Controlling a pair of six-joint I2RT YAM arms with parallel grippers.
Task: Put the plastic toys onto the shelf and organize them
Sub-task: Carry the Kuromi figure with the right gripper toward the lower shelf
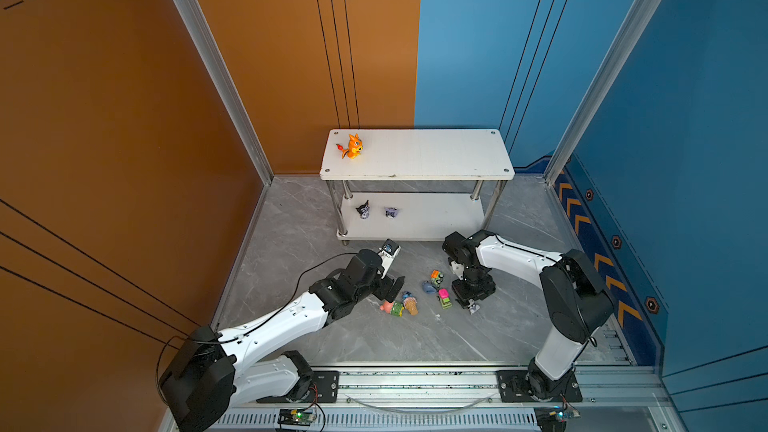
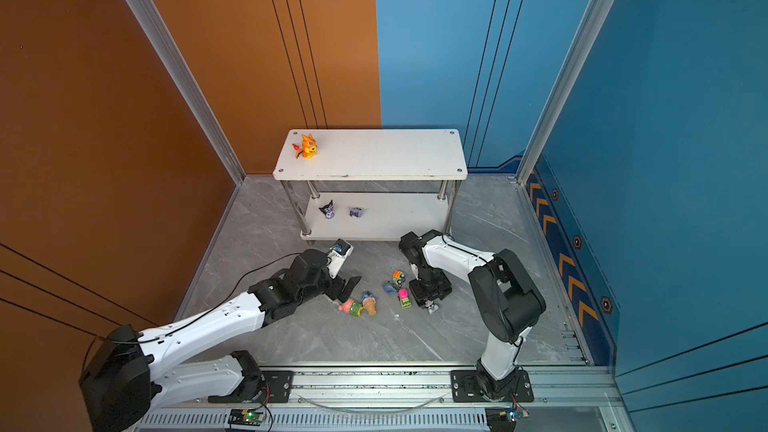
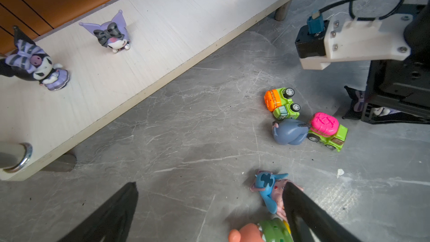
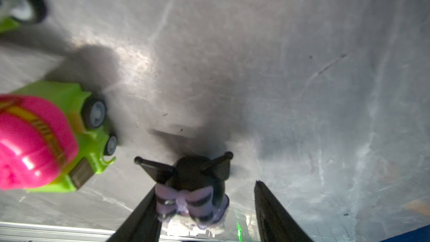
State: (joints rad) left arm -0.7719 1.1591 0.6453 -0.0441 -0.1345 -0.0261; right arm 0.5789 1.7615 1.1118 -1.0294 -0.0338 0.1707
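- Right wrist view: your right gripper (image 4: 206, 186) stands apart around the floor imp (image 4: 190, 189). One finger touches it and the other is clear.
- At its 9 o'clock in both top views, just beside it, sits the pink car (image 1: 444, 297).
- On the shelf (image 1: 415, 155), the dragon (image 1: 352, 146) stands at the top board's 10 o'clock corner, with two imps (image 1: 363, 210) on the lower board.
- Your left gripper (image 3: 210, 185) gapes wide near the cone creature (image 3: 267, 187).
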